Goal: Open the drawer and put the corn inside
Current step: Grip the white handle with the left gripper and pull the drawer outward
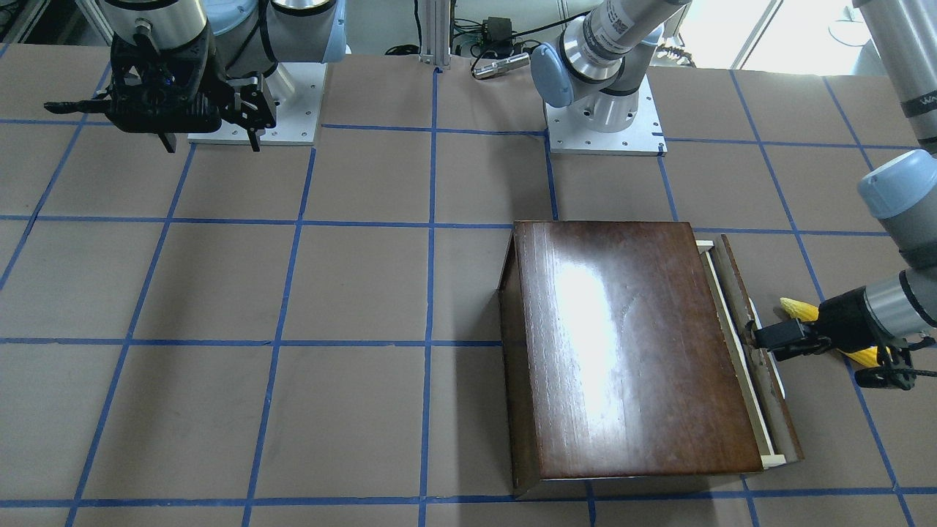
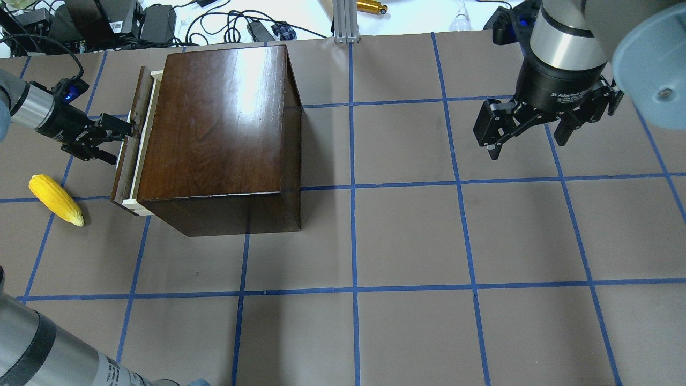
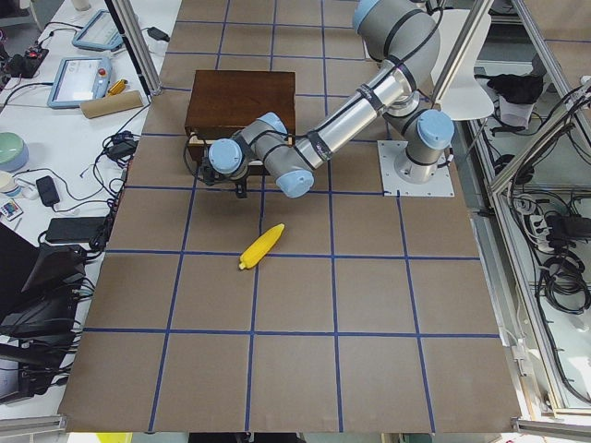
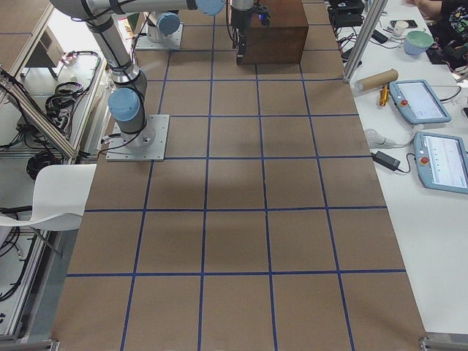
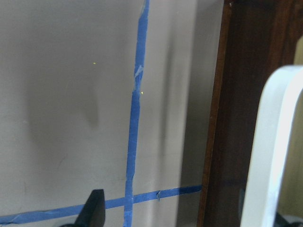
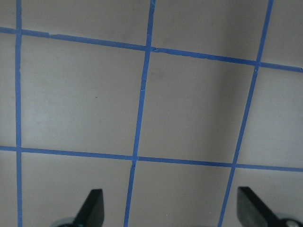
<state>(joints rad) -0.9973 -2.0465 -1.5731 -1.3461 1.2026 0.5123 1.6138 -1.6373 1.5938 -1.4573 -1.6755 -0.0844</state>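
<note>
Nearest, corn [image 2: 56, 199] flat on the desk [image 2: 407, 236], just robot-side of the left fingers [image 2: 115, 124]. Long axis diagonal, tip toward robot and wooden box [image 2: 220, 123]. Whole overhead, half-hidden from the front. Left fingers spread at the white handle [image 5: 270, 156] of the slightly open drawer [image 2: 124, 171]. Farthest, right fingers [image 2: 492, 140] spread, hovering.

Dark box [image 4: 281, 33] at table [image 4: 234, 183] far end.
</note>
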